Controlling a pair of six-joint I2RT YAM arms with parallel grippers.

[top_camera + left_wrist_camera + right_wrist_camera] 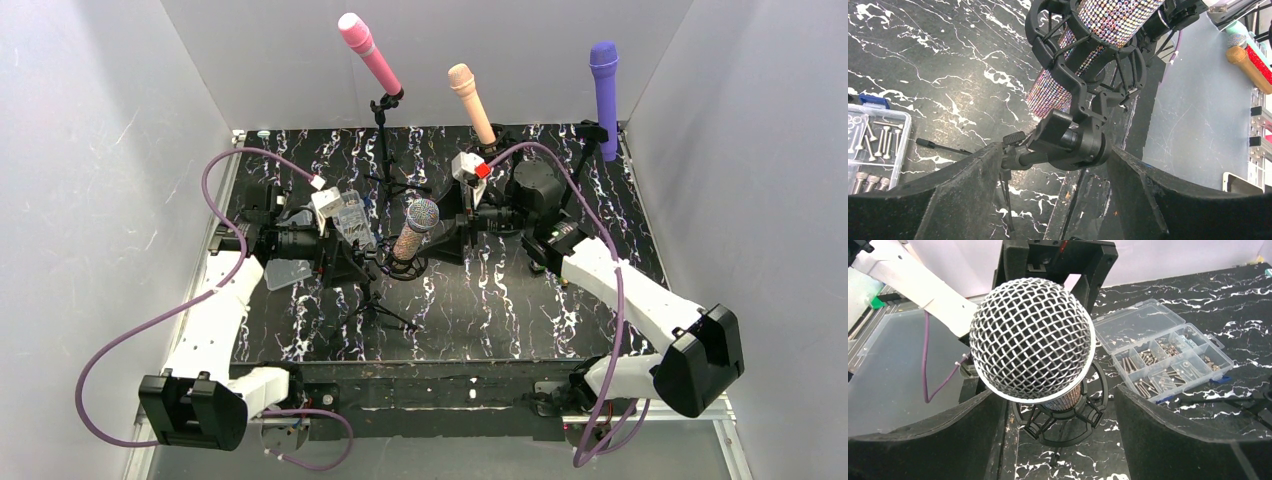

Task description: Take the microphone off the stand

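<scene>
Rhinestone-covered microphone [415,228] [1108,20] [1032,342] sits mid-worktop [500,300], tilted, mesh head up, its body seated in the black shock mount [1073,75] [1063,420] atop the tripod stand [385,300]. Left tool [365,255] [1053,155] is low at the stand's pivot joint [1068,142], fingers spread and flanking the joint closely on both sides; cannot tell if they touch it. Right tool [455,215] [1055,400] comes in from the right side, fingers spread wide to either side of the microphone just below the head, a gap visible on each side. Clear screw box [350,215] [873,145] [1163,355] lies on the worktop near the left tool. Pink microphone [368,52], peach microphone [471,100] and purple microphone [604,85] stand on their own stands along the far edge
</scene>
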